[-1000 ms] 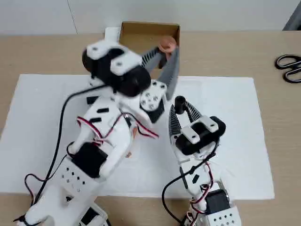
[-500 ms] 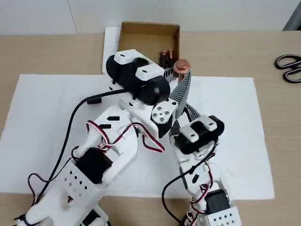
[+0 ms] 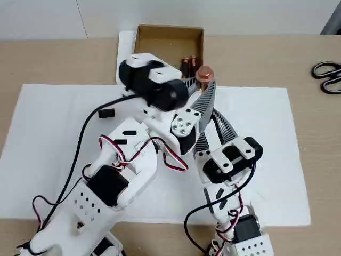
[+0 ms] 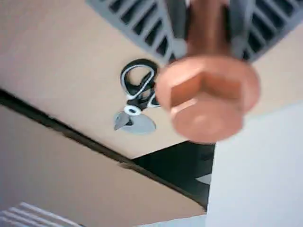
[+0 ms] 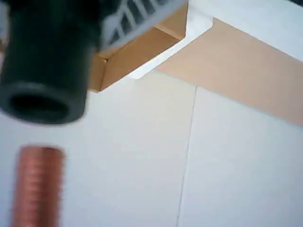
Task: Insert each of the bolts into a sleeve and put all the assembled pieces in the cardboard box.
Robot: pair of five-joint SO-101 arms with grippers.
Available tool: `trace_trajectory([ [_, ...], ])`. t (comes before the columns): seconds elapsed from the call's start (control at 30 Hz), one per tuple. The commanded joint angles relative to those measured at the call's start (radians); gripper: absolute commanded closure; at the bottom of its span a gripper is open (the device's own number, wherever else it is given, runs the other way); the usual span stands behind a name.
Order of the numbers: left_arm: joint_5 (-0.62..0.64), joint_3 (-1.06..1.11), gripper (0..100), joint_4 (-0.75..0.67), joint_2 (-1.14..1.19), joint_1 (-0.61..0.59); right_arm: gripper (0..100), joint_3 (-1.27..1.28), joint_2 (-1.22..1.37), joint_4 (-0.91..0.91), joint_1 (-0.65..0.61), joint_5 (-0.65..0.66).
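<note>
My left gripper (image 3: 204, 86) is shut on a copper bolt (image 3: 204, 74), head up, just in front of the cardboard box (image 3: 169, 33). In the left wrist view the bolt's hexagonal head (image 4: 208, 94) sticks out beyond the tips of the ribbed grey fingers (image 4: 142, 23). My right gripper (image 5: 71, 19) is shut on a black sleeve (image 5: 45, 71), its bore facing the camera. The bolt's threaded end (image 5: 38, 184) hangs close beside the sleeve's mouth, not inside it. Assembled copper-and-black pieces (image 3: 188, 64) lie in the box's near right corner.
A white sheet (image 3: 48, 133) covers the middle of the wooden table. Scissors (image 3: 327, 74) lie at the far right, also seen as scissors (image 4: 137, 94) from the left wrist. The box corner (image 5: 137, 52) shows behind the sleeve.
My left arm has swung the bolt from over the box's right rim back to just above my right gripper. The right gripper has drawn back slightly, and its sleeve is now hidden from above.
</note>
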Motion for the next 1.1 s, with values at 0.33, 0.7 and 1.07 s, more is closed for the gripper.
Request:
trace_trajectory([
  [0.33,0.008,0.096,99,-0.094,0.000,-0.005,99.5,0.006,-0.022,-0.025,-0.007,-0.003],
  [0.7,-0.129,0.143,95,-0.094,-0.002,0.002,99.5,0.006,-0.022,-0.024,-0.004,-0.002],
  [1.07,-0.130,0.116,74,0.072,-0.009,-0.005,99.5,0.006,-0.022,-0.024,-0.004,-0.002],
])
